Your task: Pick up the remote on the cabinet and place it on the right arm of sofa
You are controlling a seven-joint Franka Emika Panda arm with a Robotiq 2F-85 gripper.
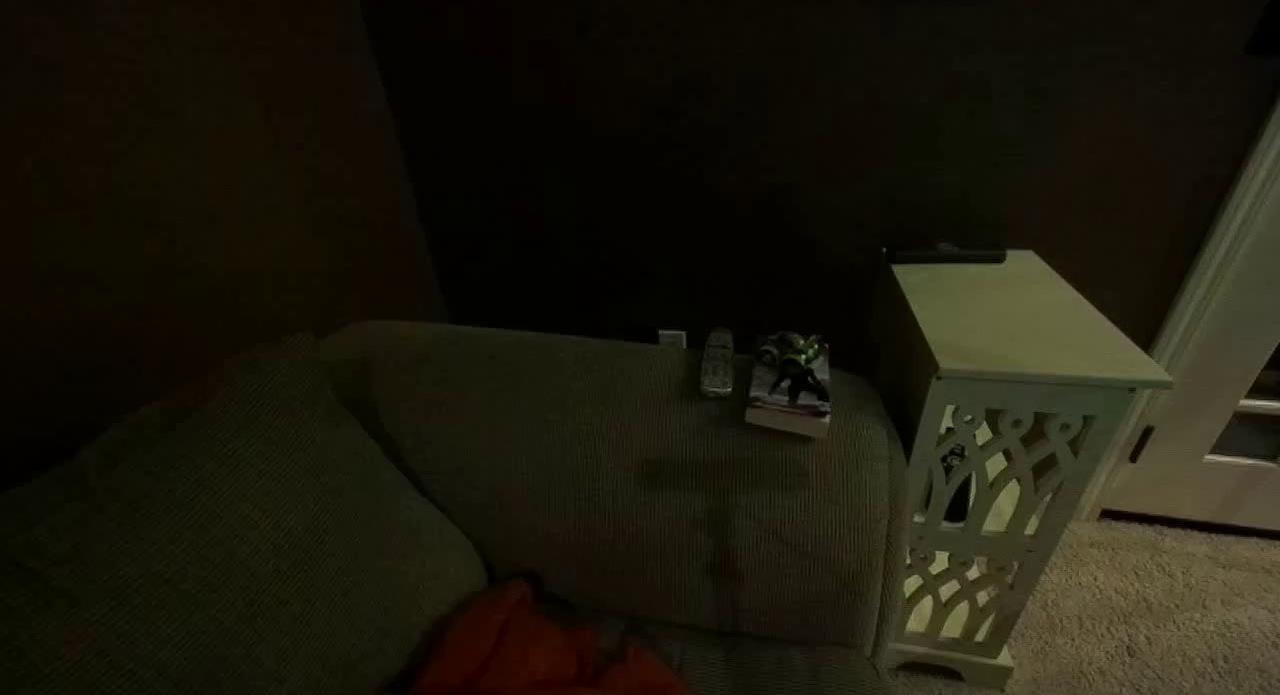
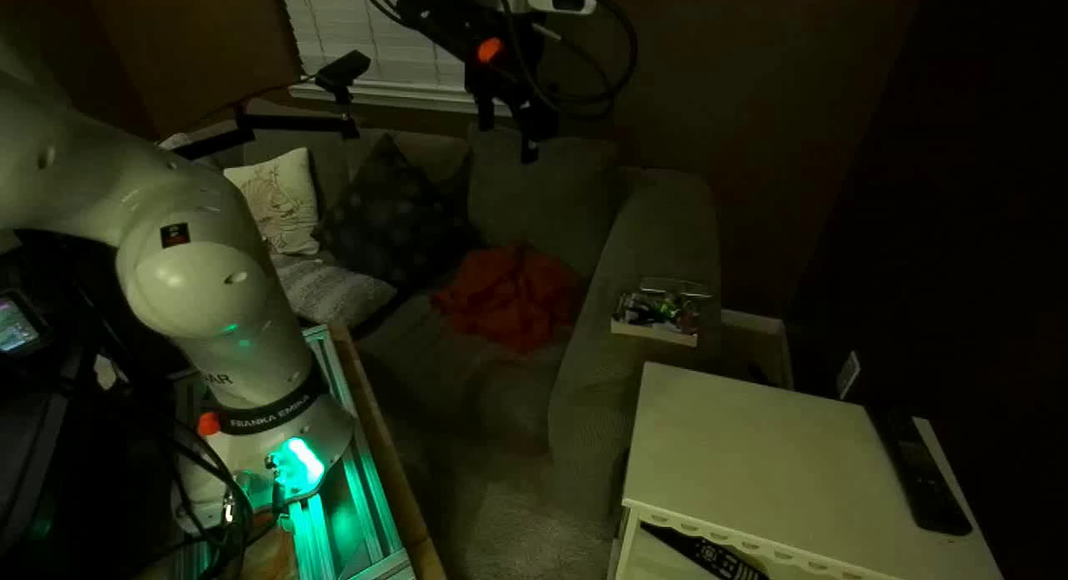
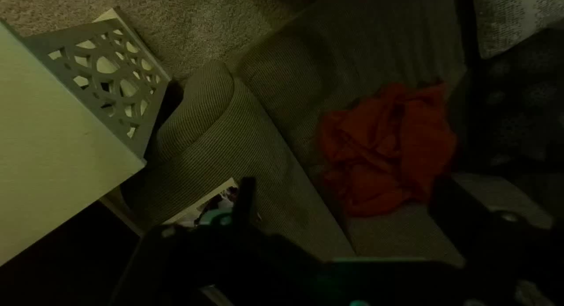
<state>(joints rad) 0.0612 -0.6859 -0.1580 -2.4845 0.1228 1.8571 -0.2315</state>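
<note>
The remote (image 1: 945,256) is a slim black bar lying at the far edge of the cabinet top (image 1: 1030,320). In an exterior view the remote (image 2: 922,471) lies near the cabinet's (image 2: 768,459) wall-side edge. The wrist view shows the cabinet (image 3: 53,143) at left, with the remote out of view. The right arm of the sofa (image 1: 590,435) is broad, grey-green and padded, beside the cabinet; it also shows in an exterior view (image 2: 659,221) and the wrist view (image 3: 251,143). My gripper (image 2: 507,139) is open and empty, high above the sofa; its fingers stand wide apart in the wrist view (image 3: 343,182).
A paler grey remote (image 1: 717,363) and a book-like box (image 1: 788,422) with a green toy on top (image 1: 790,351) sit on the sofa arm. Another dark remote (image 2: 709,555) is inside the cabinet, below its top. A red-orange cloth (image 2: 509,296) lies on the seat.
</note>
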